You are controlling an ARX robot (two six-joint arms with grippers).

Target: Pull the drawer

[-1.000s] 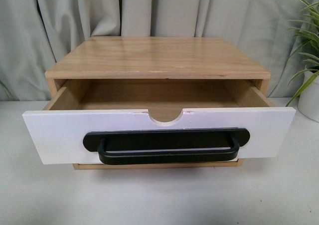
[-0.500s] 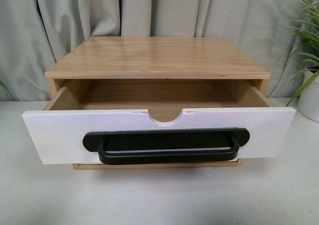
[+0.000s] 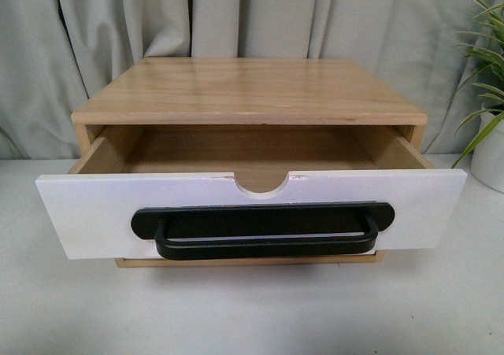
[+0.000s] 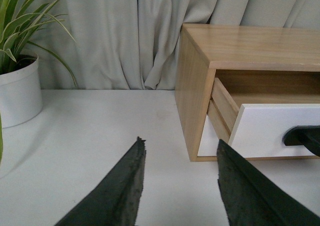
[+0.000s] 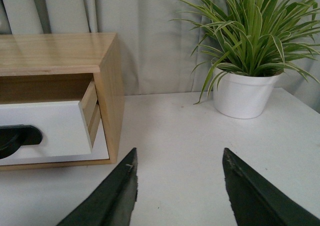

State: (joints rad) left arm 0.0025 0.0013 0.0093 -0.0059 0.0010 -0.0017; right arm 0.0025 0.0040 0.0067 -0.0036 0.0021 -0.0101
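Note:
The drawer [image 3: 87, 213] has a white front, a long black bar handle [image 3: 264, 231] and a semicircular notch in its top edge. It stands pulled out of the wooden cabinet [image 3: 248, 91], its wooden inside showing. Neither arm appears in the front view. My left gripper [image 4: 179, 148] is open over the white table, left of the cabinet [image 4: 192, 100] and clear of the drawer [image 4: 270, 131]. My right gripper [image 5: 179, 158] is open too, right of the cabinet [image 5: 110, 95], with the drawer [image 5: 50, 131] off to its side. Nothing lies between either pair of fingers.
A plain white lower front [image 4: 206, 138] sits under the drawer. A potted plant in a white pot [image 5: 243, 93] stands right of the cabinet, another pot [image 4: 17, 90] to its left. Grey curtains [image 3: 236, 16] hang behind. The cabinet rests on a white table [image 3: 252, 316].

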